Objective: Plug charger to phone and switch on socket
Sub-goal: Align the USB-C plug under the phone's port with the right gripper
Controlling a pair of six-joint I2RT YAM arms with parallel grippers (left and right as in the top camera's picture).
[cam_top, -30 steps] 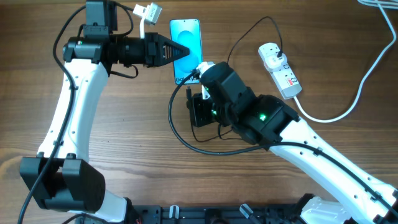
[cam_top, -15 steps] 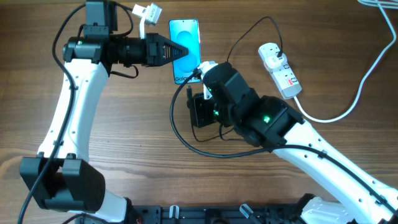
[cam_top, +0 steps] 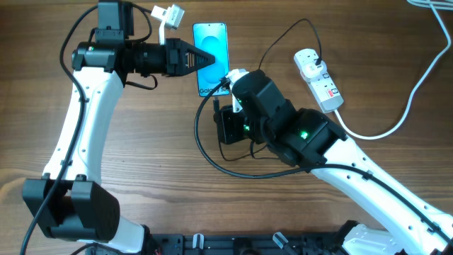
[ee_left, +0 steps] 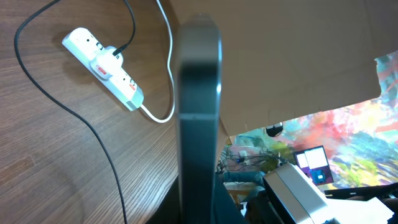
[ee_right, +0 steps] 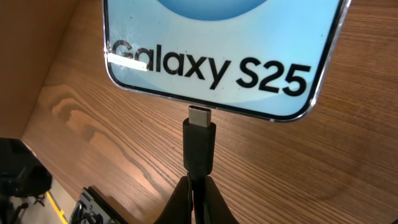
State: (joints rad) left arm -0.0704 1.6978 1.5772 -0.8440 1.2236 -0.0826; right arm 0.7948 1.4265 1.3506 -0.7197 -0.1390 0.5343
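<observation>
Your right claw (ee_right: 198, 182) is closed on the charger (ee_right: 199, 140), whose tip is at the bottom edge of the phone (ee_right: 224, 37). The phone has stayed in place. Your left claw (cam_top: 211, 60), closed, lies over its left edge. Bare desk (ee_right: 298, 162) shows beside the plug.

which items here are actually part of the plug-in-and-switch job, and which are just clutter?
In the job:
- phone, held by the left end effector
- charger plug, pinched in the right end effector, metal tip at the phone's bottom edge
- socket

Lying about:
- thick white cord trailing off right
- small white part by the left arm
</observation>
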